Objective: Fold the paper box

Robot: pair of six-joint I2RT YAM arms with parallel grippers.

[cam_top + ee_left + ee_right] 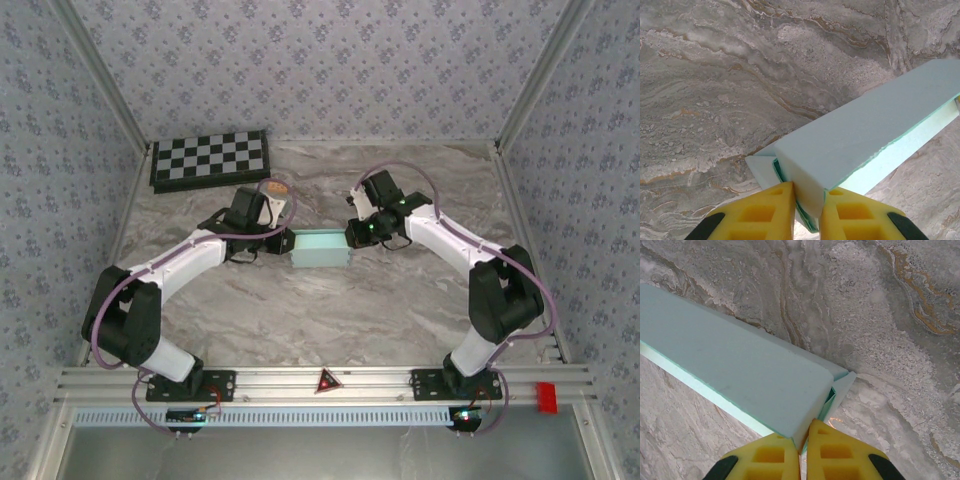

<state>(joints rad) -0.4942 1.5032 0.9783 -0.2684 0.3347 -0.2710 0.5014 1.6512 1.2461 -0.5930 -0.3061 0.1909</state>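
Both ends of the paper box [320, 248] are pinched, with the left gripper [808, 202] and right gripper [804, 442] closed narrow on card. Best press evenly so the flaps tuck squarely.

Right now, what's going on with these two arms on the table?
Two robot arms are folding a pale cyan paper box in the middle of the marble table. The left gripper is pinched on one end of it and the right gripper on the other. The box already has its long rectangular shape, but a small flap at the right gripper's end sticks out, not tucked in. A checkerboard lies at the far left corner, apart from the work.
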